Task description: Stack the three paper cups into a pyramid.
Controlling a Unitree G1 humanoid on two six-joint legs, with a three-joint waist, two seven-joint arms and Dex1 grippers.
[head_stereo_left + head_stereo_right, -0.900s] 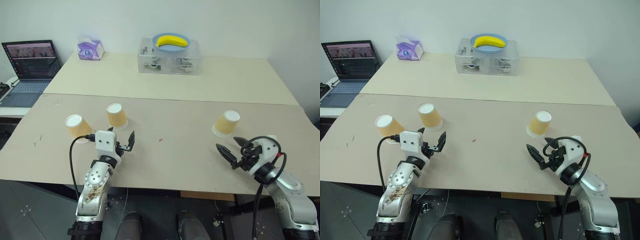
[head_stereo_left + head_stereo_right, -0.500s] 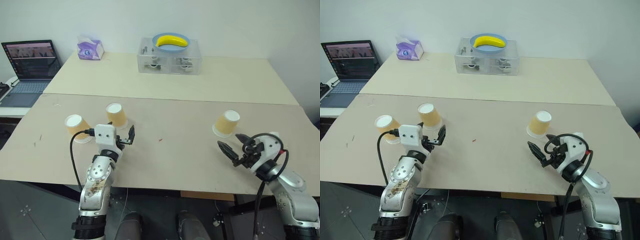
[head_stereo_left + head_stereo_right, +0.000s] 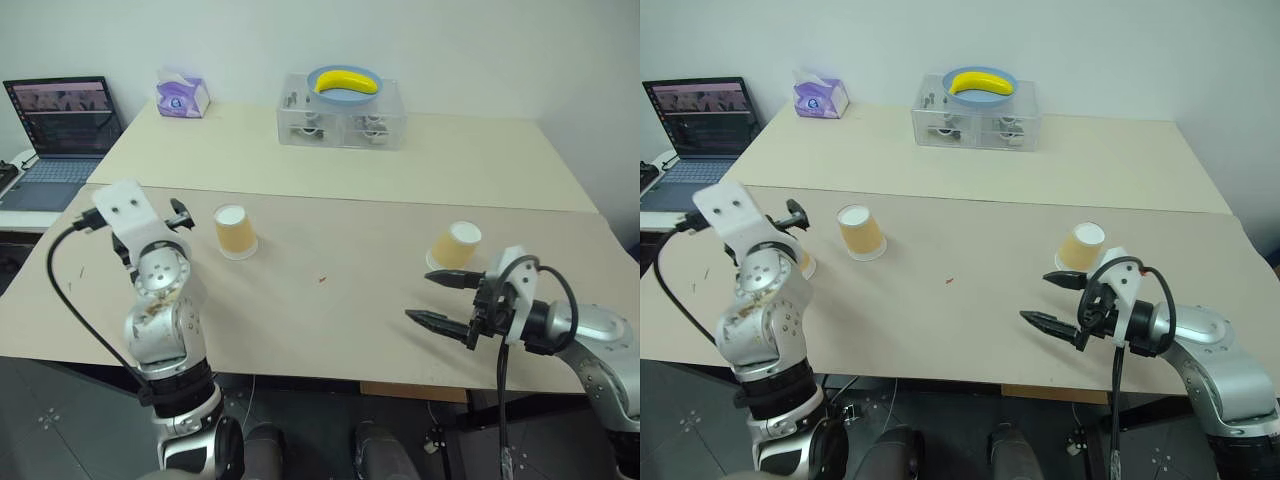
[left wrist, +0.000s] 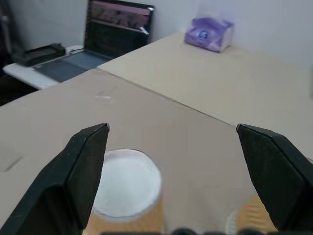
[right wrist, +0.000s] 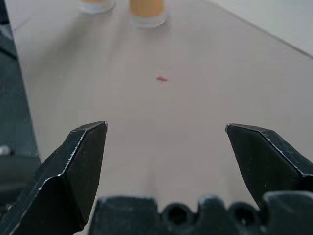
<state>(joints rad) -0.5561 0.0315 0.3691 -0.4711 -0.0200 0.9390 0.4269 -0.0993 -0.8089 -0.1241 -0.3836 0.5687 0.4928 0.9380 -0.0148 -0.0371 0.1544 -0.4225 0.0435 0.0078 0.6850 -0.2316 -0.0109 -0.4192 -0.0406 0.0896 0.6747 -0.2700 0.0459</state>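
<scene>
Beige tabletop (image 3: 330,320) as landmark. At its far edge, clear plastic organizer (image 3: 341,112) carrying blue bowl with banana (image 3: 347,82). Near its left side, left claw (image 4: 171,171) spread wide, empty, above first paper cup (image 4: 126,183). Second paper cup (image 3: 235,231) left of centre. Third paper cup (image 3: 455,246) right. Right claw (image 3: 440,300) wide apart, empty, just before third cup. All cups unstacked.

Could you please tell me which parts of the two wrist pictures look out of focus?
Left wrist view: the tan-orange paper cup's white top looks soft, as does the far purple tissue box. Right wrist view: the two far paper cups are blurred.
</scene>
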